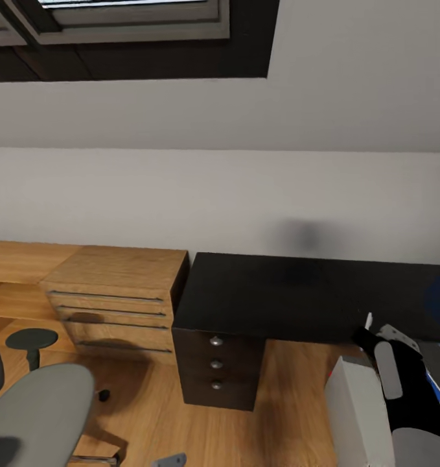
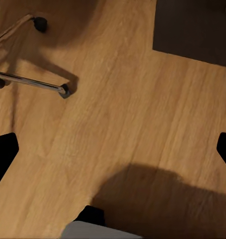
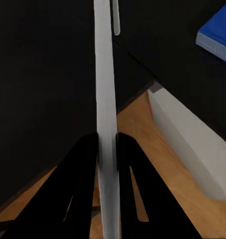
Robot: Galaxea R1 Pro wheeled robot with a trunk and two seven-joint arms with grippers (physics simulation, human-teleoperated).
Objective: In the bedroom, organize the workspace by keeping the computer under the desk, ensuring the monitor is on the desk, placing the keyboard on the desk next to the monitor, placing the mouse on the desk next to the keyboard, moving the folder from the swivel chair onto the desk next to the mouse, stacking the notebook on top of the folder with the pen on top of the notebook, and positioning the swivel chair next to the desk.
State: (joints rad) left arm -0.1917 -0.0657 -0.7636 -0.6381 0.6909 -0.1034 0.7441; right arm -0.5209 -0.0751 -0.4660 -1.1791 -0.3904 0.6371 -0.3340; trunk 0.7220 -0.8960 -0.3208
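**Right gripper clamped on the light-grey pen beside the desk**

Head view: the desk (image 1: pixel 310 295), a glossy black top with a three-drawer unit (image 1: pixel 216 366) under its left end, stands against the far wall. To its left sits a light wooden drawer chest (image 1: pixel 113 298). The swivel chair (image 1: pixel 38 415), grey with a black armrest, occupies the near left corner on the wooden floor (image 1: pixel 284 402). At the near right, the light grey-white computer (image 1: pixel 359 415) stands on the floor beside the right arm (image 1: pixel 407 383).

Right wrist view: the right gripper (image 3: pixel 108 149) has its two black fingers (image 3: pixel 83 179) closed narrowly on the slim light-grey pen, which rises upright between them. Beyond it lies the black desk top, with the blue folder (image 3: pixel 217 32) resting on it at the far right; the pale thin stick just beside the pen is its clip. The computer's white top shows below the desk edge.

Left wrist view: the left gripper's black fingertips (image 2: pixel 3 154) sit at opposite borders, spread wide and holding nothing, above bare floor. The chair's chrome legs and castors (image 2: pixel 64 90) lie nearby.
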